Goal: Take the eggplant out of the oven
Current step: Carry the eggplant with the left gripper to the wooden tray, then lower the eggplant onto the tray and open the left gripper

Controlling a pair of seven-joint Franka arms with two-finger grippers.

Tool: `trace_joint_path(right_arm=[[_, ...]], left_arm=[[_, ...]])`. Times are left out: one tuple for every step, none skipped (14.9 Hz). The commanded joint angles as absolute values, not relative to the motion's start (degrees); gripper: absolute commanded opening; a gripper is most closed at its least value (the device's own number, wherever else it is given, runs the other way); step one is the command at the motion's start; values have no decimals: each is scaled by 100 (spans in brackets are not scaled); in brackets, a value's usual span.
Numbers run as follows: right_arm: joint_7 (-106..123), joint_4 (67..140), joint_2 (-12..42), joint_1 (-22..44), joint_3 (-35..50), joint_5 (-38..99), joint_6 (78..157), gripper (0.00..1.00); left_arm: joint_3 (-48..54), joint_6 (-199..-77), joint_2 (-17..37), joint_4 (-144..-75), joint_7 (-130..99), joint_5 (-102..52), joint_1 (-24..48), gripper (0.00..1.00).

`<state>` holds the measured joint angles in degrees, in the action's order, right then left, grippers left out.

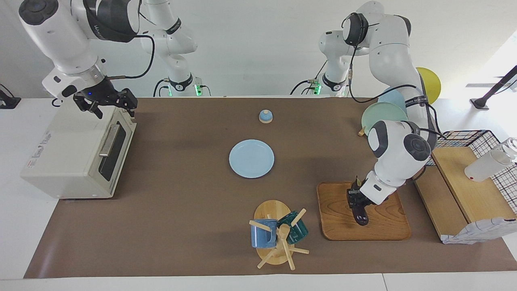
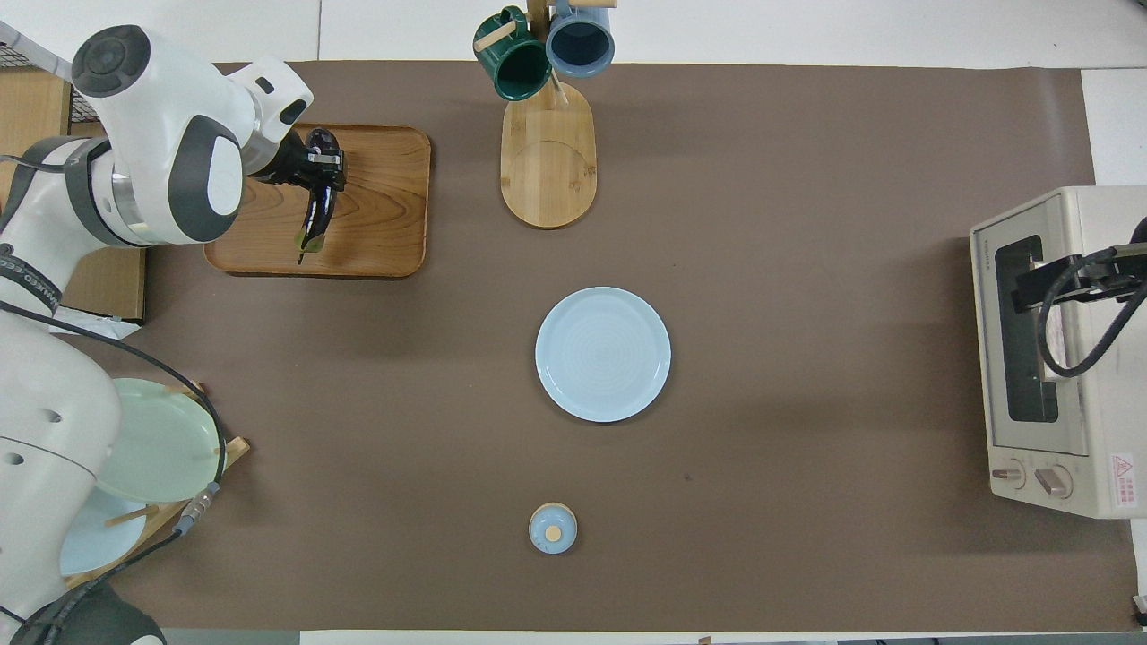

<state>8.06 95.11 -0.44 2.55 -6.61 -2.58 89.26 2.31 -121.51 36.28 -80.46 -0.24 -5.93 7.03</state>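
Observation:
The eggplant (image 1: pixel 360 214) (image 2: pixel 315 213) is slim and dark purple. It hangs tilted, with my left gripper (image 1: pixel 355 201) (image 2: pixel 323 167) shut on its thick end and its stem end pointing back toward the robots. It hangs low over the wooden tray (image 1: pixel 387 228) (image 2: pixel 385 228); I cannot tell whether it touches the wood. The cream-white oven (image 1: pixel 68 157) (image 2: pixel 1089 358) stands at the right arm's end of the table with its glass door shut. My right gripper (image 1: pixel 114 109) (image 2: pixel 1044 279) hovers open above the oven's top front edge, holding nothing.
A light blue plate (image 1: pixel 251 158) (image 2: pixel 602 354) lies mid-table, and a small blue lid (image 1: pixel 265 116) lies nearer to the robots. A mug stand (image 1: pixel 278 234) (image 2: pixel 547 152) stands beside the tray. A plate rack (image 1: pixel 383 115) and a wooden shelf with a wire basket (image 1: pixel 464 190) stand at the left arm's end.

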Motion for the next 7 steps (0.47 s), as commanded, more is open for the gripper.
trace_joint_path(right_arm=[[712, 9439, -9, 237, -668, -97, 8930, 100], [721, 9431, -9, 237, -668, -97, 8938, 100], [721, 9431, -17, 229, -668, -88, 8938, 100], [721, 9431, -18, 229, -668, -88, 8938, 100], [721, 9431, -18, 229, -668, -97, 8930, 100], [712, 9431, -18, 237, -668, -88, 8912, 100], [721, 9431, -18, 229, -659, -79, 8903, 100]], left_arm=[[281, -12400, 3674, -7997, -9, -466, 633, 0], [281, -12427, 3674, -8024, 35, -466, 633, 0], [281, -12436, 3674, -8033, 122, -475, 633, 0], [281, -12445, 3674, -8042, 210, -475, 598, 0], [281, -12445, 3674, -8042, 263, -483, 563, 0], [281, -12428, 3674, -8042, 298, -483, 528, 0], [281, -12384, 3665, -8033, 316, -492, 510, 12]])
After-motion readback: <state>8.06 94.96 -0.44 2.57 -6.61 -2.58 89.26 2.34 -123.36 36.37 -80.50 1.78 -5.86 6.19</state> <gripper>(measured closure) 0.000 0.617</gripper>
